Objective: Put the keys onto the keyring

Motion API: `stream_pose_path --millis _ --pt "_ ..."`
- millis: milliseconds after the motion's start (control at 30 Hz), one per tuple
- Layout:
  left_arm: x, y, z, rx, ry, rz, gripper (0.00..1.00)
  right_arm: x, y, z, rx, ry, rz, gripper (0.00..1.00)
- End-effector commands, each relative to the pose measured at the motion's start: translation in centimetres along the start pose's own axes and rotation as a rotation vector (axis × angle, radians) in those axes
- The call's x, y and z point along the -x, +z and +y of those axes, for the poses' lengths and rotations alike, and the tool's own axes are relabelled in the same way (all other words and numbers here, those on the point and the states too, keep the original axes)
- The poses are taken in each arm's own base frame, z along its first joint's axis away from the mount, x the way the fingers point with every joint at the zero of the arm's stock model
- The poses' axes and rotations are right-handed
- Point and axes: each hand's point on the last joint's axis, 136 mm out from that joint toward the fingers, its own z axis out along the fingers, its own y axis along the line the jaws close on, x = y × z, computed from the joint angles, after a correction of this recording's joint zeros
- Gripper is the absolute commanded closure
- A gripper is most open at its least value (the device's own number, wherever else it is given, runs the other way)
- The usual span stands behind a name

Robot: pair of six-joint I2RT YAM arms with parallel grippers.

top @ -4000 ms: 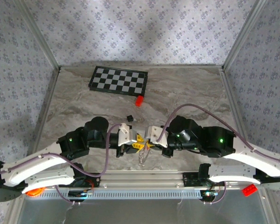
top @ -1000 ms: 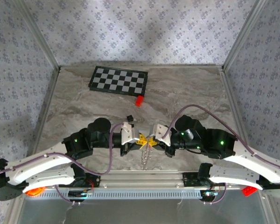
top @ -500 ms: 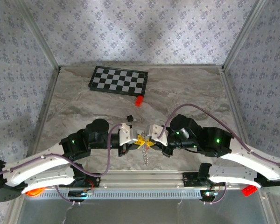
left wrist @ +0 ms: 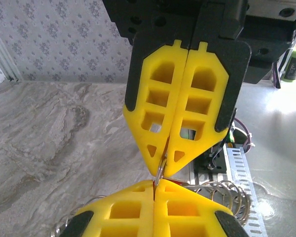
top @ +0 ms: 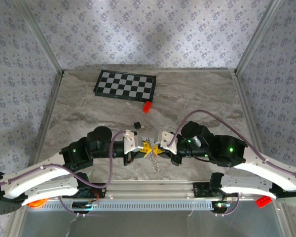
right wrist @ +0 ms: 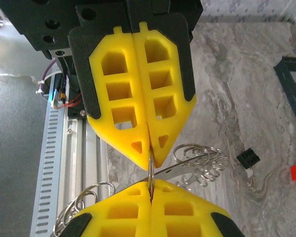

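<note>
Finding no passage at the near middle of the table (top: 202, 94), between the left gripper (top: 148, 147) and the right gripper (top: 156, 150), both clamping tip to tip on the keyring (top: 157, 165) with its coils dangling below. Running into the black cube (top: 136, 124) just beyond the left gripper, then the small red piece (top: 147, 106) and the checkerboard (top: 125, 85) farther back. Finding open marble along the far right and far left. Meeting the metal rail (top: 153, 205) at the near edge and patterned walls (top: 138, 34) all round.
</note>
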Motion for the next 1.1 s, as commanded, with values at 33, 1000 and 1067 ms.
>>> stream_pose_path --millis 33,1000,1067 --pt "3.3 -1.3 0.2 0.027 0.017 -0.138 1.0 2.3 -1.5 1.3 0.051 -0.008 -0.144 0.96" --pt "5.5 -2.4 -2.6 -0.124 0.045 -0.275 1.0 3.0 -3.5 1.2 0.027 0.02 -0.285 0.7" --pt "5.5 -2.4 -2.6 -0.129 0.044 -0.275 1.0 3.0 -3.5 1.3 0.03 0.022 -0.289 0.71"
